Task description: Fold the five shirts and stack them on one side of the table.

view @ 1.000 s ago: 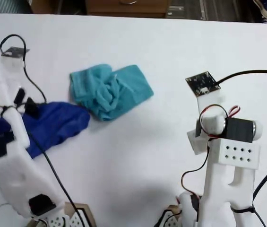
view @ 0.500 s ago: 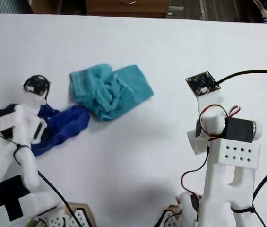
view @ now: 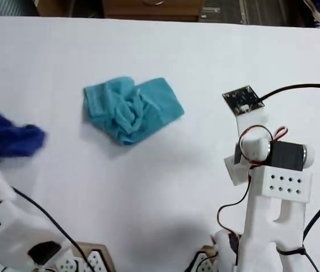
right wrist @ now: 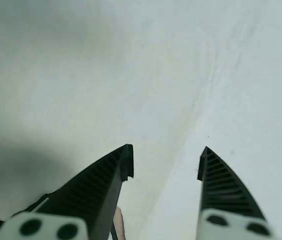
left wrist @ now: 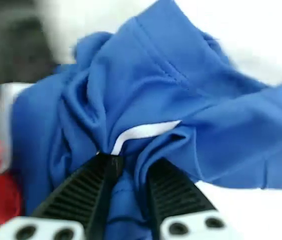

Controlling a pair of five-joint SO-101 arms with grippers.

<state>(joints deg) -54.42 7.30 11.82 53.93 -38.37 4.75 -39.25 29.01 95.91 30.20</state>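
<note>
White table [view: 148, 187], blue shirt [left wrist: 145, 95] pinched inside closed left end effector [left wrist: 131, 162]; right end effector [right wrist: 165, 151] spread apart.

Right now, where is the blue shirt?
In the high view the blue shirt is bunched at the left edge of the table, left of the teal shirt, pinched in the left gripper.
</note>
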